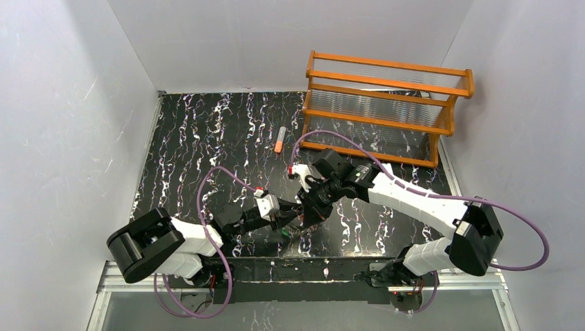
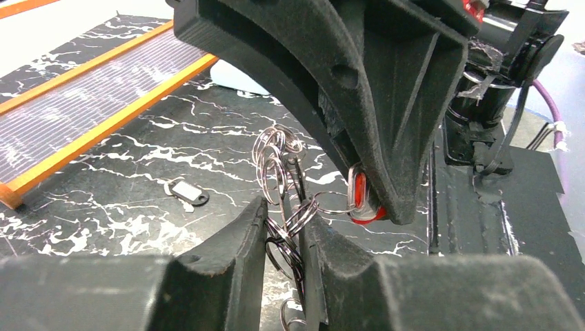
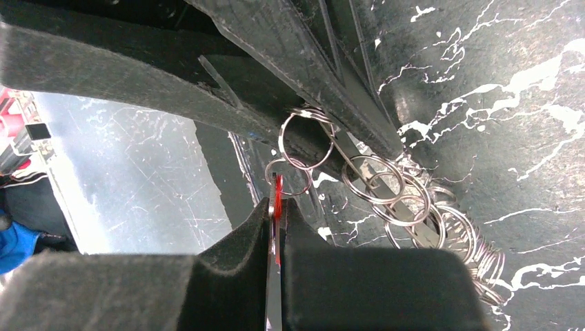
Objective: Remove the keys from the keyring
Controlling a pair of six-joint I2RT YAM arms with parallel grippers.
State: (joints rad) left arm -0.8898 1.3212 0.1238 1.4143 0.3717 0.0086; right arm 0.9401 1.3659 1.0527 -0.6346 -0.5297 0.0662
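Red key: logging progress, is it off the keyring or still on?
Still on: the red key, pinched in the right pincer, is linked by a loop to the keyring.

Orange rack point(image 1: 386, 103) far right on marbled table point(image 1: 207, 138); orange tube point(image 1: 279, 140) beside it

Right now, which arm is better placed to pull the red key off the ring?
Right. The right claw is shut on the red key, while the left claw pinches the keyring, so it likely serves best as the anchor.
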